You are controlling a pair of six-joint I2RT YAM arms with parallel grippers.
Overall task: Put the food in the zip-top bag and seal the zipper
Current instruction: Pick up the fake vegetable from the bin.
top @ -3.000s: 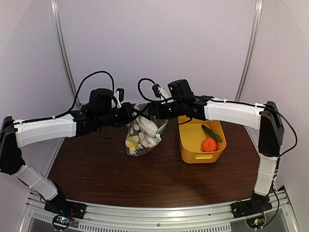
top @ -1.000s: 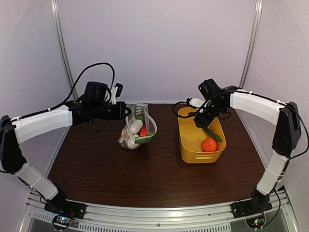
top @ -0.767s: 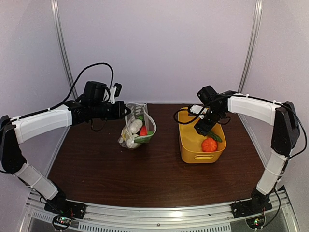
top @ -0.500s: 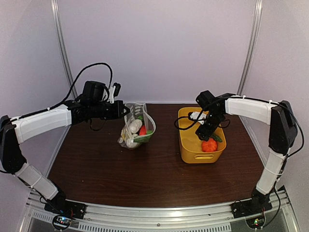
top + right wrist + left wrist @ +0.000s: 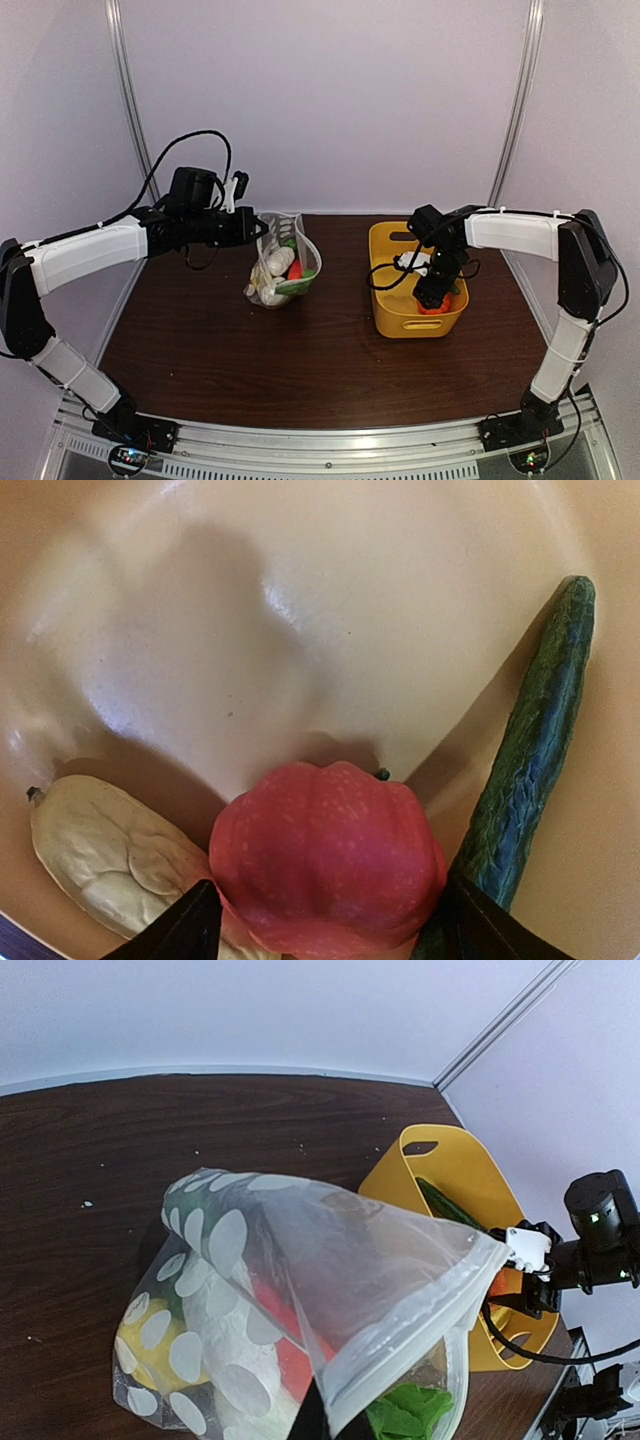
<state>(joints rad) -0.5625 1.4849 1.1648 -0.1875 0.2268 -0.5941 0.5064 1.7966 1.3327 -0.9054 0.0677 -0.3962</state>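
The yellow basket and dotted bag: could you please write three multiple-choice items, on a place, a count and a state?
1. In the top view, the zip-top bag sits where from the yellow basket? A. left B. right C. inside
2. How many food pieces lie in the basket? A. one B. three C. five
3. The right gripper is: A. shut on the bag B. open astride the red-orange pumpkin C. shut, empty
Key: 1 A: the bag stands left of the basket. 2 B: the right wrist view shows pumpkin, cucumber and pale yellow vegetable. 3 B: one finger shows on each side of the pumpkin.
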